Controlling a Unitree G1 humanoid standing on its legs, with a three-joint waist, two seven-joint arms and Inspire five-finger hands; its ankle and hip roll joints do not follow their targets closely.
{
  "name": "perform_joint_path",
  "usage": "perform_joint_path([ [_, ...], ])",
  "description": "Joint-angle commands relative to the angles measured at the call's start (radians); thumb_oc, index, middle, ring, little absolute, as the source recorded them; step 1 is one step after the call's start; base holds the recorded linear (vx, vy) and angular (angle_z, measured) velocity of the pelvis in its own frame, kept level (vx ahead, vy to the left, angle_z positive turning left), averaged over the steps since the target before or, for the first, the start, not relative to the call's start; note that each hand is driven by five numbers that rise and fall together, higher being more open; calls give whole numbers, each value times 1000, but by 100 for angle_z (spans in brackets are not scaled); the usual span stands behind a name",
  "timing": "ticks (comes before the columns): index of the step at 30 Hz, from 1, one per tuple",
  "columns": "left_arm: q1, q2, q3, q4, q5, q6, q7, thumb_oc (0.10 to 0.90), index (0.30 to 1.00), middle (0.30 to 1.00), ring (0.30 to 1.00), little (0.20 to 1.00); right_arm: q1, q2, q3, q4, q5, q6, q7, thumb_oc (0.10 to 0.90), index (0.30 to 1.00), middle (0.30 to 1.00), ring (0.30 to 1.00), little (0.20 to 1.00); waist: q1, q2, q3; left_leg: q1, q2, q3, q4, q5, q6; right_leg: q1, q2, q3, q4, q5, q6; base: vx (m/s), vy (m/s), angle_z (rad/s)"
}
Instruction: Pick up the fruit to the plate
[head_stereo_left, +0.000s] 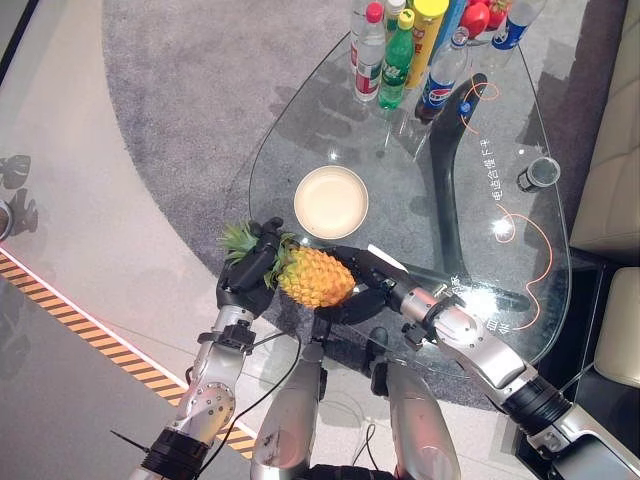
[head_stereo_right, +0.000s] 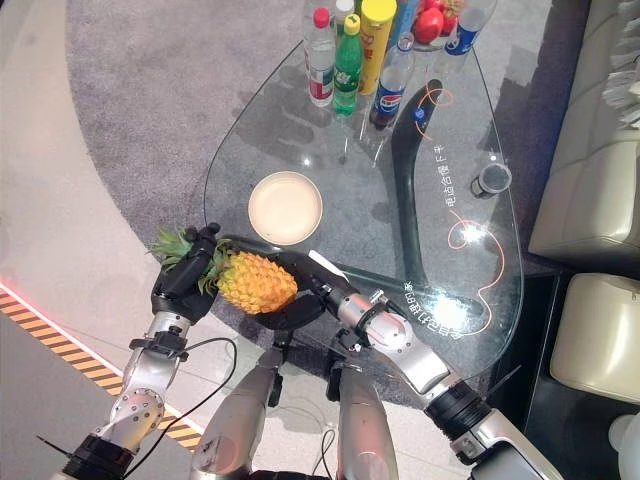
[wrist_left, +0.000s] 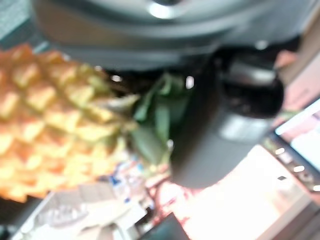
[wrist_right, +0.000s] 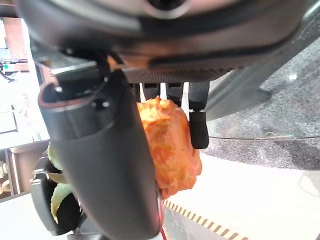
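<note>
left eye: pineapple (head_stereo_left: 314, 277) held between both hands at the near edge of the glass table (head_stereo_left: 520, 240), off the plate. Left hand (head_stereo_left: 250, 268) curled on the leafy crown end; right hand (head_stereo_left: 372, 278) cups the body from the other side and below.
plate (head_stereo_left: 331, 201): round, cream, nothing on it, on the glass just beyond the pineapple.
far end of table: cluster of bottles (head_stereo_left: 398, 48), clear, green and yellow, upright.
right eye: same scene; red fruit (head_stereo_right: 433, 22) behind the bottles, small dark cup (head_stereo_right: 491, 180) on the right side of the glass. Tabletop is clear, teardrop-shaped, on a dark curved base.
left wrist: bumpy orange-yellow rind, green leaves beside the dark thumb (wrist_left: 220, 125).
right wrist: thumb (wrist_right: 107, 165) pressed along the rind, fingers (wrist_right: 198, 120) curled over the far side; clamped on it.
</note>
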Motion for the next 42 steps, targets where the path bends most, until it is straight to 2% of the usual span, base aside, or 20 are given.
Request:
perform_joint_path([
  [1, -66, -45, -33, -209, 19, -51, -99, 100, 300, 300, 300, 200, -71, 63, 94, -218, -4, -45, 63, 416, 571, 571, 571, 516, -14, -26, -25, 9, -64, 0, 120, -95, 30, 115, 8, 56, -189, 107, 52, 0, 0, 0],
  [2, -66, -48, -31, -207, 21, -51, -98, 100, 300, 300, 300, 200, -72, 64, 94, -216, -9, -36, 59, 800, 900, 900, 900, 900, -15, -26, -25, 10, -64, 1, 122, -96, 29, 116, 7, 56, -189, 107, 52, 0, 0, 0],
  [29, -59, -68, 27, -174, 89, -116, -80, 100, 300, 300, 300, 200, -15, 59, 27, -179, -55, -29, -36, 800, 900, 900, 900, 900, -26, -30, -25, 11, -57, 19, 134, -102, 25, 114, 4, 47, -178, 102, 51, 0, 0, 0],
  [42, -95, -61, 95, -168, 200, -206, -60, 100, 300, 300, 300, 200, 30, 80, -13, -82, 16, -27, -87, 800, 900, 900, 900, 900, -37, -25, -25, -16, -54, 29, 142, -100, 21, 80, 1, 49, -165, 100, 49, 0, 0, 0],
])
